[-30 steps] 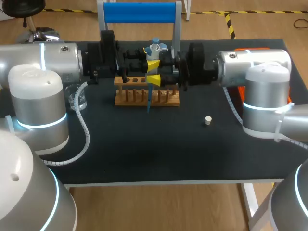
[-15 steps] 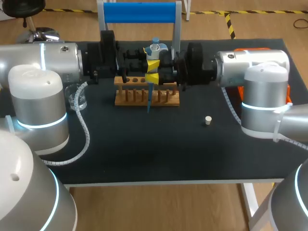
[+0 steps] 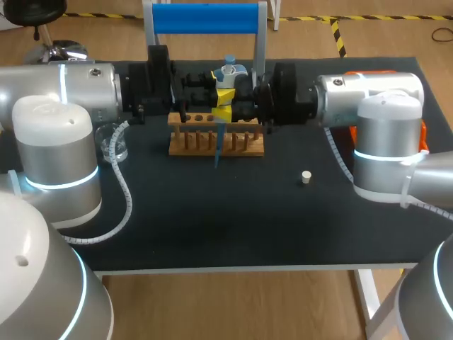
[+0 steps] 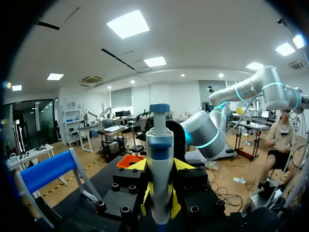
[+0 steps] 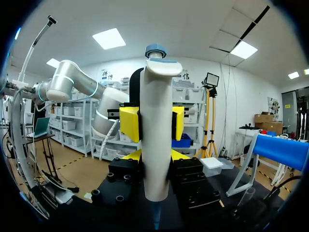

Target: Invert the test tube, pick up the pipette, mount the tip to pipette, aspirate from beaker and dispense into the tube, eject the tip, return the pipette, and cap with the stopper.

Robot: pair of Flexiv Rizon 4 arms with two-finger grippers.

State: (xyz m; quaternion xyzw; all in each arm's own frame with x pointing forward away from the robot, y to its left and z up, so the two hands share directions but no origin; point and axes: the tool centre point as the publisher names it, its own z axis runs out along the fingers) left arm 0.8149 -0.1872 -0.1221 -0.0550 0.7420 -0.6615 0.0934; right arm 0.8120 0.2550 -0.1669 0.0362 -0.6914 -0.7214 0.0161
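Pipette (image 3: 228, 72) is upright, held in the air near the middle of the counter's (image 3: 212, 227) far edge. Its blue tip (image 3: 217, 150) is mounted and points down in front of the wooden rack (image 3: 185, 145); can't tell if the tip touches anything. L fingers (image 5: 129, 123) clamp the pipette body from both sides, higher up. R fingers (image 3: 221, 114) clamp it just below, also on both sides. So both grip the same pipette, coming in from opp. sides, w/ the two sets of fingers nearly touching. Rack sits on the counter under them, parallel to the far edge. Blue-barred stand (image 3: 205, 18) is just behind it, at the far edge. Beaker (image 3: 112, 142) is near the L edge, well apart from the rack. Stopper (image 3: 306, 177) lies twd the R edge, nearer the front than the rack. Orange box (image 4: 129, 160) is at the R edge, mostly hidden by R arm (image 3: 386, 142).
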